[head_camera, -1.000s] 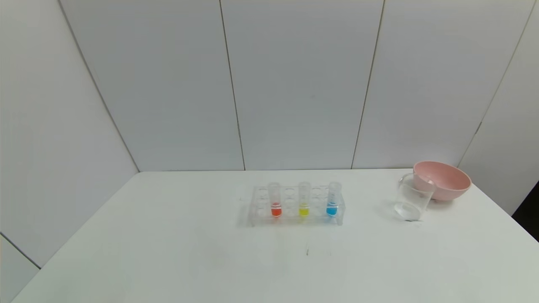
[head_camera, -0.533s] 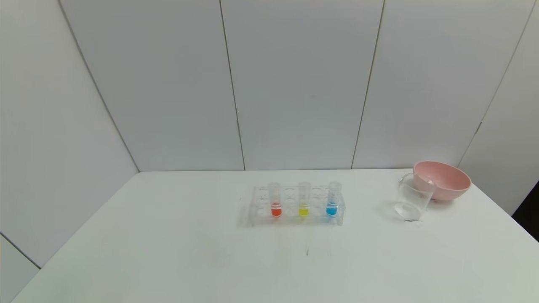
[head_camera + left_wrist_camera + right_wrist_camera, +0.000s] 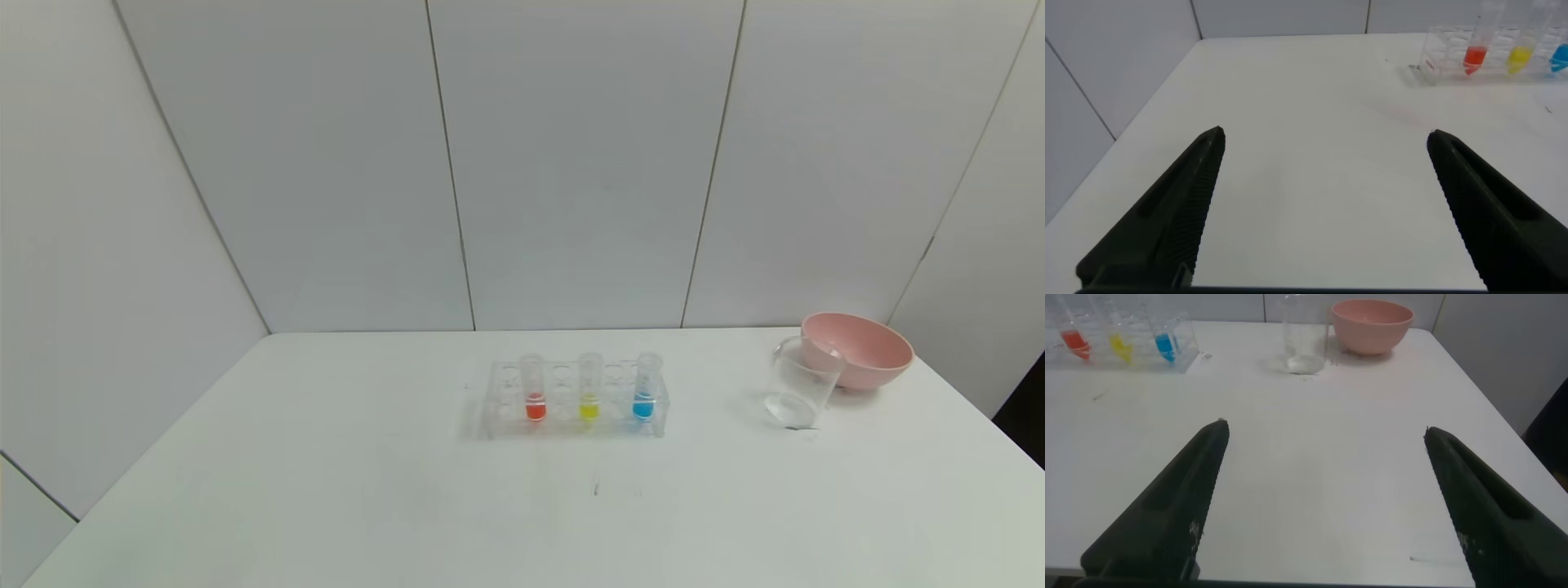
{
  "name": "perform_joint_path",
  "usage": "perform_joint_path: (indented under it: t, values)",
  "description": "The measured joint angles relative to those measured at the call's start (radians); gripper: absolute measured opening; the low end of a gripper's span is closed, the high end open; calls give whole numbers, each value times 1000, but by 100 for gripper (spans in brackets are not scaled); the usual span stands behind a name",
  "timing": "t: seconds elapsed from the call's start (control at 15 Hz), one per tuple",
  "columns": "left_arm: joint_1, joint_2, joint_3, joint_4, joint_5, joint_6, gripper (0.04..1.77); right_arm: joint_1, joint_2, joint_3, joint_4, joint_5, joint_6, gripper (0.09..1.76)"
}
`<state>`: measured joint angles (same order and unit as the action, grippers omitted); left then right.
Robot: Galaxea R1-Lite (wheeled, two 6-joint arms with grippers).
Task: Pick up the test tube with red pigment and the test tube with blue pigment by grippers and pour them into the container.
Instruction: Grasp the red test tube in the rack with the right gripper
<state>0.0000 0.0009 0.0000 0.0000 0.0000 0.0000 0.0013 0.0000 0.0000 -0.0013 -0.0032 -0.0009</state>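
Observation:
The red tube (image 3: pixel 535 390) and the blue tube (image 3: pixel 645 389) stand upright in a clear rack (image 3: pixel 498 408) at mid-table, with a yellow tube (image 3: pixel 589 390) between them. The clear beaker (image 3: pixel 800 384) stands to the right. Neither arm shows in the head view. My left gripper (image 3: pixel 1324 135) is open and empty over bare table, with the red tube (image 3: pixel 1474 55) far ahead. My right gripper (image 3: pixel 1324 426) is open and empty, with the blue tube (image 3: pixel 1165 345) and the beaker (image 3: pixel 1306 339) far ahead.
A pink bowl (image 3: pixel 857 349) sits just behind the beaker near the table's right edge; it also shows in the right wrist view (image 3: pixel 1371 323). White walls close the back and left. The table's right edge drops off near the bowl.

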Motion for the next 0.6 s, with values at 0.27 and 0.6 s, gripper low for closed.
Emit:
perform_joint_path:
  t: [0.27,0.6]
  values:
    - [0,0,0,0,0,0,176,0,0,0,-5,0,5,171]
    - [0,0,0,0,0,0,176,0,7,-56,-1,-1,3,171]
